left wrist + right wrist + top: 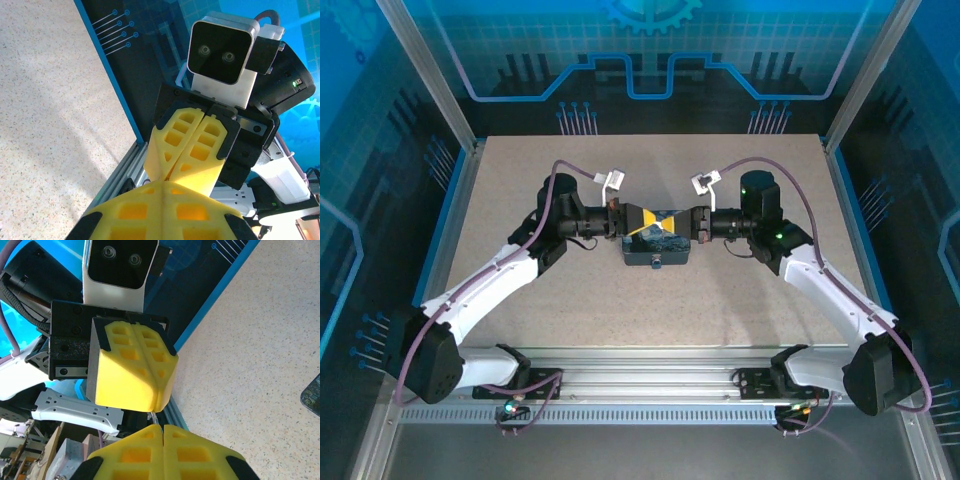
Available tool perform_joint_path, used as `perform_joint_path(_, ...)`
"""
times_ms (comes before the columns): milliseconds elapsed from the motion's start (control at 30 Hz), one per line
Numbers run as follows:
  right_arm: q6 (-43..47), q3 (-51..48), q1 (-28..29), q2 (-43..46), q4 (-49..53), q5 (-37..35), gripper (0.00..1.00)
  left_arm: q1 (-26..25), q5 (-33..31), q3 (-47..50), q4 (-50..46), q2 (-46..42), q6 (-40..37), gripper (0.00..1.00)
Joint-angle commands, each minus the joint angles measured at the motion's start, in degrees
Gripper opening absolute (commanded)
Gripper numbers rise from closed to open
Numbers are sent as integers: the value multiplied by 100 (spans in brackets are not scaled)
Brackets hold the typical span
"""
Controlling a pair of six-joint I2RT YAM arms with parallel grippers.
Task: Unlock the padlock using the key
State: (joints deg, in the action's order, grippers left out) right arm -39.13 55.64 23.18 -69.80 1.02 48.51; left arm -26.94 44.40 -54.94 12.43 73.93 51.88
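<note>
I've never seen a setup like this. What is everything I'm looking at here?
box: one, dark blue with yellow swirls, middle of the table
padlock: one, bluish-grey, front of the box
table: one, speckled beige, under everything
rail: one, silver, table's near edge
cables: two, purple, looping along the arms
left gripper: one, yellow fingers, shut, by the box's left end
right gripper: one, yellow fingers, shut, facing the left one, tips close

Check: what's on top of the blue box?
Left gripper and right gripper meet tip to tip above it, covering part of the lid; any key between them is hidden.
</note>
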Motion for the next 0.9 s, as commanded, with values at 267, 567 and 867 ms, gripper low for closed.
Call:
perform_joint_path(267, -1035, -492, 2, 304, -1301, -637, 40, 4, -449, 194, 373, -179, 87, 0)
perform_joint_path(567, -1140, -594, 264, 219, -1504, -681, 39, -4, -520, 298, 605, -187, 220, 0)
perform_joint_path(867, -1161, -629, 292, 180, -1552, -633, 34, 6, -634, 299, 598, -274, 192, 0)
